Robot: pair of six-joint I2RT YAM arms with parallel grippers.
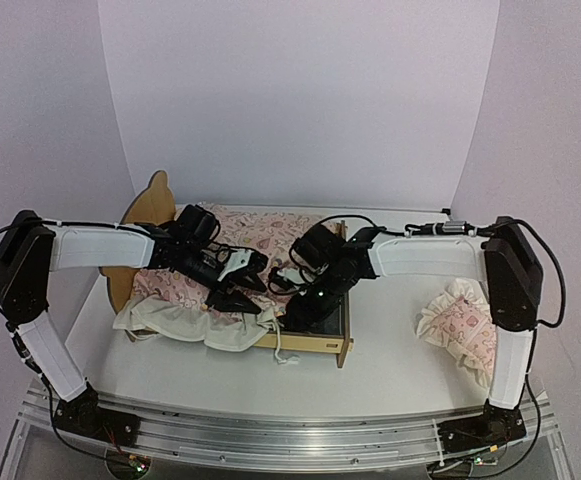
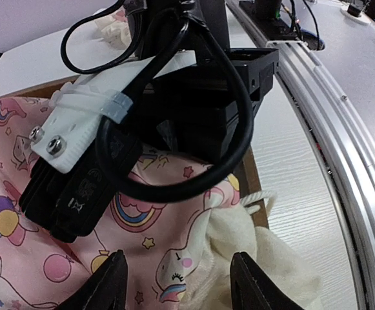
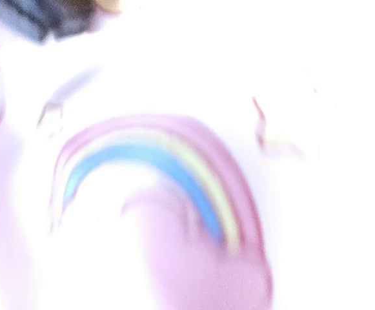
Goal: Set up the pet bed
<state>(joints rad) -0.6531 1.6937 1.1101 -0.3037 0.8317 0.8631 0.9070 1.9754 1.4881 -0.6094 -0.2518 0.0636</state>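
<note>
The small pale-wood pet bed [image 1: 322,346] with a bear-ear headboard [image 1: 150,203] stands on the white bench [image 1: 390,372] in the centre of the top view, headboard toward the left. A pink unicorn-print quilt [image 1: 270,232] lies over it, its cream underside spilling over the lower-left edge. The left gripper [image 2: 181,285] hangs just above the quilt with its fingers [image 2: 113,284] spread apart, holding nothing. The right gripper [image 1: 295,278] is close over the quilt; its wrist view is blurred, so I cannot tell its state. A ruffled pink pillow [image 1: 460,330] lies at the right.

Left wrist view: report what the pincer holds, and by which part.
Nothing held: the left pincer stands open, fingers apart over the edge of the pink quilt.
</note>
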